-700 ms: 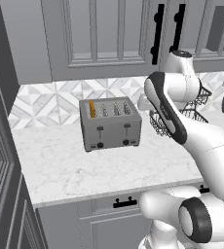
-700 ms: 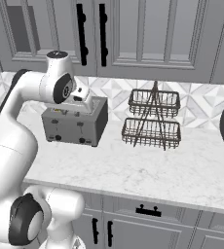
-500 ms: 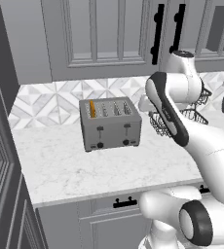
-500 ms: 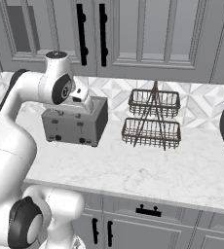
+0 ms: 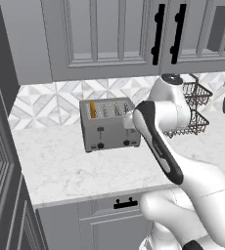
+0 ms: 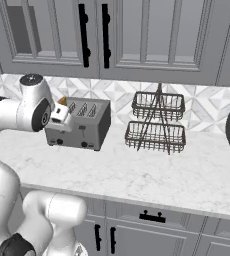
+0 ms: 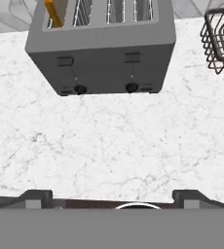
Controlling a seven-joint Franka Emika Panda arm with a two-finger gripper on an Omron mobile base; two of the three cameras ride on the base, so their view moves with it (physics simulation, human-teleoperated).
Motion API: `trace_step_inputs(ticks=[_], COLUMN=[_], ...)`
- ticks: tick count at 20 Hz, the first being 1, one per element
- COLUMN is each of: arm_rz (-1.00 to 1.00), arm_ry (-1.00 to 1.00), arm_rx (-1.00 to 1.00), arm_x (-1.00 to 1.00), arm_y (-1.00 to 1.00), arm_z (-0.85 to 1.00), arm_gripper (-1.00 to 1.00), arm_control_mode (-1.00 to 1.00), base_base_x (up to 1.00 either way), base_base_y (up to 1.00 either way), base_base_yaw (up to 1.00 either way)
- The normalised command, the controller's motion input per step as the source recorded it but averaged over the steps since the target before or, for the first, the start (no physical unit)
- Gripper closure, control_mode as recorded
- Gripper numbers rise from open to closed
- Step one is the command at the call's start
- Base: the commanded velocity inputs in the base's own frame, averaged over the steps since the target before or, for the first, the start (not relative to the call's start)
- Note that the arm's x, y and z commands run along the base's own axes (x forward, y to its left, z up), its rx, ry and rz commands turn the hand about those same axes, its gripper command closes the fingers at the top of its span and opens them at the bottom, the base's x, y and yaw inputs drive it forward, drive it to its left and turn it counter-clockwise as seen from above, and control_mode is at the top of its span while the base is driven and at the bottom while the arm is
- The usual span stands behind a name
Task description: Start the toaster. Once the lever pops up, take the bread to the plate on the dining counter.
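Almost nothing has shifted since the earlier frames: only my arm has eased a little closer to the toaster point(image 5: 108, 125), and the toaster has kept its spot on the counter point(image 5: 70, 166) against the tiled wall. I hover above and in front of the toaster so its front face shows in the upper part of my hand view, levers point(image 7: 65, 61) and knobs both in sight, which suits lining up on a lever. The bread point(image 7: 54, 12) stands upright in the toaster's end slot, its top edge poking out, waiting to be toasted. My gripper point(image 7: 111, 195) shows just two dark fingertips set wide apart with nothing between them, so it is released. Right of the toaster stands a wire basket rack point(image 6: 157, 121).
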Motion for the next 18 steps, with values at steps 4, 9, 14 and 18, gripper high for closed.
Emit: trace_step_inputs(ticks=[4, 9, 14, 18], arm_rz=[-0.04, -0.03, -0.01, 0.0], arm_ry=[-0.17, -0.05, 0.01, 0.03], arm_rx=[-0.1, -0.05, 0.0, 0.0], arm_x=[0.32, 0.69, 0.71, 0.48], arm_y=[1.0, 0.85, 0.3, 0.0], arm_z=[-0.32, -0.02, 0.0, 0.0], arm_gripper=[-1.0, -1.0, -1.0, -1.0], arm_control_mode=[-1.0, -1.0, -1.0, -1.0], base_base_x=[0.0, 0.0, 0.0, 0.0], base_base_y=[0.0, 0.0, 0.0, 0.0], base_base_yaw=[0.0, 0.0, 0.0, 0.0])
